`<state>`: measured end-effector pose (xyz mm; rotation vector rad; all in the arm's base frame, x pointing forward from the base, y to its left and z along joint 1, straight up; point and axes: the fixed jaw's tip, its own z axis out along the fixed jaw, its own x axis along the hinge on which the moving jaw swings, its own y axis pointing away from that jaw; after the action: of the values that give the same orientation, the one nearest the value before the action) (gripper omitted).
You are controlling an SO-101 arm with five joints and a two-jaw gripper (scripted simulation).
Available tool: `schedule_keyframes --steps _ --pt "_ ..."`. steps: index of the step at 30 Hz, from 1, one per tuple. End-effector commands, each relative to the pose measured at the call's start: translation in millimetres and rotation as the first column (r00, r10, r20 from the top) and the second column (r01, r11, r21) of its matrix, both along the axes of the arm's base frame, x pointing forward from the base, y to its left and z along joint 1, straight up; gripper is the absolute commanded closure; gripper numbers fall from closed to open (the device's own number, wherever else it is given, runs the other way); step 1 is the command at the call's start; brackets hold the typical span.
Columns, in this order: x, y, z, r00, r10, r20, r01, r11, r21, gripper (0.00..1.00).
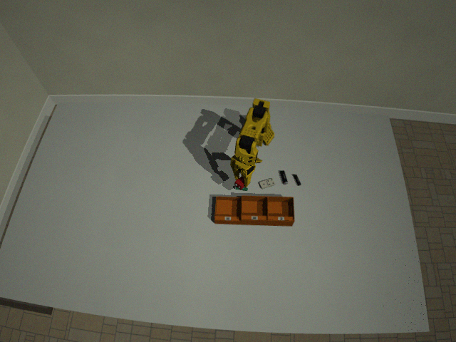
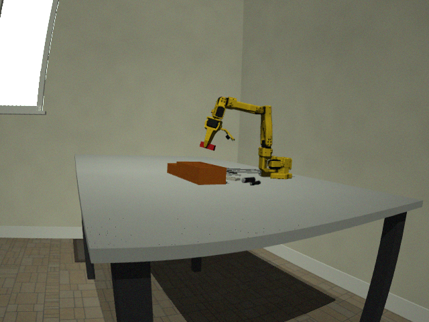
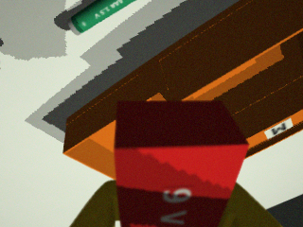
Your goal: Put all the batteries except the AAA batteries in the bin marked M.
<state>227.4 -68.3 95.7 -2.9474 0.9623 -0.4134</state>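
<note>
The yellow arm point(image 2: 263, 117) reaches out from its base, its gripper point(image 2: 208, 144) raised above the grey table point(image 2: 173, 215). The fingers are closed almost fully on a red 9 V battery point(image 3: 177, 165), which fills the space between them and projects beyond the tips. In the top view the battery point(image 1: 239, 183) hangs just on the far side of the orange row of three bins point(image 1: 254, 219), above its left half. A bin label reading M point(image 3: 278, 129) appears in the wrist view. A green battery point(image 3: 101, 13) lies on the table beneath the gripper. To the right lie a white domino point(image 1: 266, 182) and two black batteries point(image 1: 283, 177), point(image 1: 296, 179).
</note>
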Motion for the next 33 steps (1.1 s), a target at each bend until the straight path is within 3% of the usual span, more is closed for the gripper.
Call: schedule_keyframes --steps 1,5,8,33 --pt "35.0 16 10.3 0.964 0.233 0.127 -0.221 0.970 -0.101 1.00" --pt "56.9 35 13.4 0.881 0.440 0.176 -0.405 0.892 -0.203 1.00" --pt "61.6 40 14.4 0.817 0.539 0.206 -0.481 0.834 -0.271 1.00" --pt "63.7 46 11.9 0.805 0.557 0.203 -0.501 0.823 -0.269 0.99"
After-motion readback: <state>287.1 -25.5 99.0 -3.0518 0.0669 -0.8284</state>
